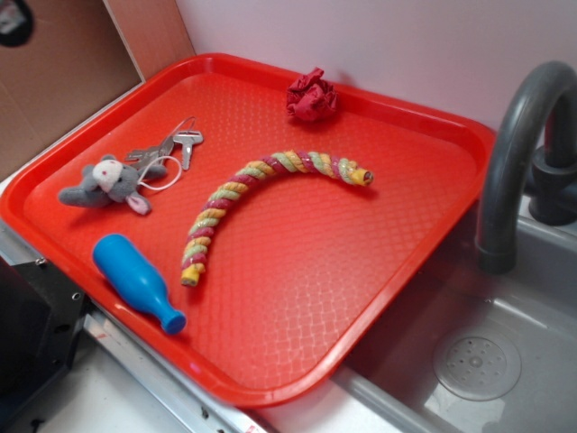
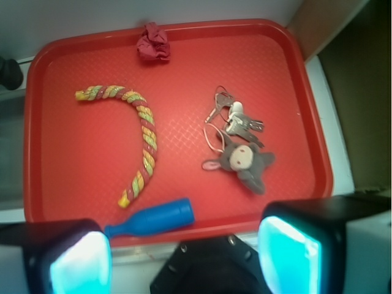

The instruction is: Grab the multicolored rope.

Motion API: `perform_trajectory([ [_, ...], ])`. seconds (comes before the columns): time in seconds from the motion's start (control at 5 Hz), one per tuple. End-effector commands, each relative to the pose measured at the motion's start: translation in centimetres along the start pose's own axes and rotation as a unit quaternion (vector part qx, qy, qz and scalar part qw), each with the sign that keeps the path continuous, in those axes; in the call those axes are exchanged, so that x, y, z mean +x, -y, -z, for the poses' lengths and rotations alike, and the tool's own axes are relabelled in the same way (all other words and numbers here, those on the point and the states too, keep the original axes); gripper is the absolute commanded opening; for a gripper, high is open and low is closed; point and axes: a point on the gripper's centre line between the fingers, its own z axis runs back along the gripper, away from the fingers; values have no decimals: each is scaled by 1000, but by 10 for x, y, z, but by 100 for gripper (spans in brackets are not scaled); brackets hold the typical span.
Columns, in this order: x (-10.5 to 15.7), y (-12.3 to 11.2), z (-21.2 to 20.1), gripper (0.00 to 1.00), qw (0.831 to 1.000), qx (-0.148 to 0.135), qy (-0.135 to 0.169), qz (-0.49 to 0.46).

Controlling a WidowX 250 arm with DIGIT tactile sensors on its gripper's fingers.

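Note:
The multicolored rope, a thick twisted cord of yellow, pink-red and pale green, lies in a curve across the middle of the red tray. My gripper hangs high above the tray's near edge, well apart from the rope. Its two cyan-padded fingers stand wide apart with nothing between them. The exterior view does not show the gripper.
On the tray also lie a blue bottle, a grey plush mouse with keys, and a dark red paper wad. A grey faucet and sink stand right of the tray.

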Motion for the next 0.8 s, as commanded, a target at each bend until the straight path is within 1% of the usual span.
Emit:
perform_trajectory([
  [0.0, 48, 17, 66, 100, 1000, -17, -16, 4],
  [0.2, 64, 17, 105, 100, 998, -41, -37, 12],
  [0.4, 75, 22, 141, 100, 997, -37, -63, 40],
  [0.6, 76, 27, 171, 100, 993, -38, -93, 60],
])
